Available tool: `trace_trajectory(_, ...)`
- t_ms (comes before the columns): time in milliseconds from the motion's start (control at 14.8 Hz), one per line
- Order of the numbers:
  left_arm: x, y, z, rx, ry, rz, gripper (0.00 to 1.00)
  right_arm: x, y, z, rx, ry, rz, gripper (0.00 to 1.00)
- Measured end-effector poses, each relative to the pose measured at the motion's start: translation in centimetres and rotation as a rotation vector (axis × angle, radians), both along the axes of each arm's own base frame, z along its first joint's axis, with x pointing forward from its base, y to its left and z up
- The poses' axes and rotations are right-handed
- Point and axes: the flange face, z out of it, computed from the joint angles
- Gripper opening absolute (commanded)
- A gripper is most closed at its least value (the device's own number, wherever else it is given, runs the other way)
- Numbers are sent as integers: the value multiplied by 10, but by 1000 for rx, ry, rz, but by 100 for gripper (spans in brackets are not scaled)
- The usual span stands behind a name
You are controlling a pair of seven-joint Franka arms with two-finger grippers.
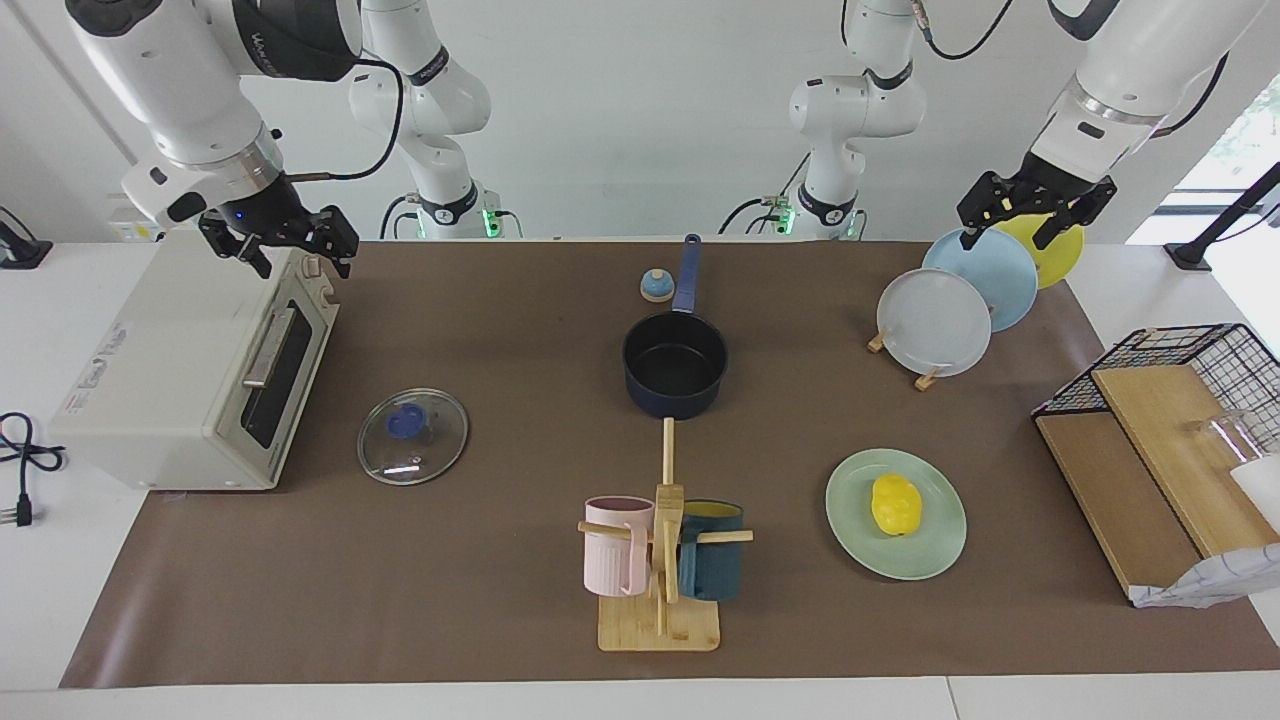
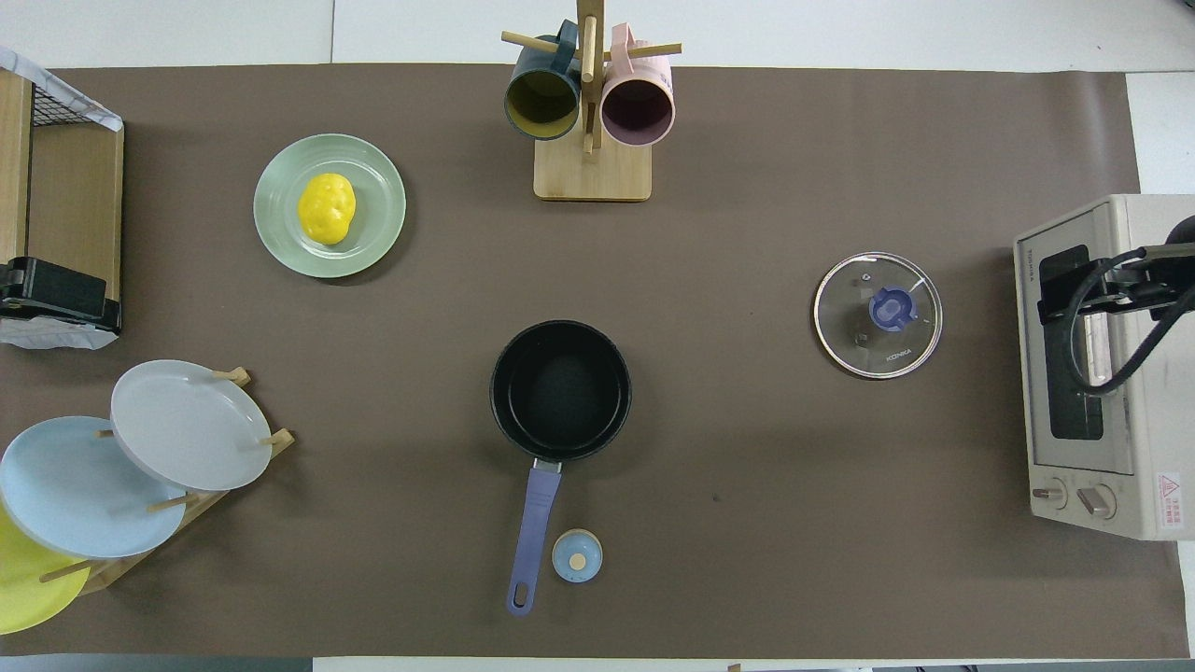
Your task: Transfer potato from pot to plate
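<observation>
in the facing view the potato (image 1: 895,504) already lies on the plate (image 1: 896,513), long axis roughly toward and away from the robots, while the pot (image 1: 675,364) nearer the robots is empty; the left gripper (image 1: 1036,208), fingers spread and holding nothing, hangs over the rack of plates (image 1: 962,292), the right gripper (image 1: 281,242) waits over the toaster oven (image 1: 195,358), fingers apart. in the overhead view the potato (image 2: 327,208) sits mid-plate (image 2: 330,206), well apart from the pot (image 2: 561,389), and the left gripper (image 2: 58,295) is nearer it, so i judge the transfer done.
</observation>
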Motion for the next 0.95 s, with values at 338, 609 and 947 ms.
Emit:
trace_trajectory(338,1,-2,-9,5,12,-5,100,-1,0,1,0,-3,0,100)
trace_trajectory(609,8,-3,-5,1,-46,-6,100,-1,0,1,0,-3,0,100)
trace_trajectory(947,9,-1,-6,0,-49,-1,100,-1,0,1,0,-3,0,100)
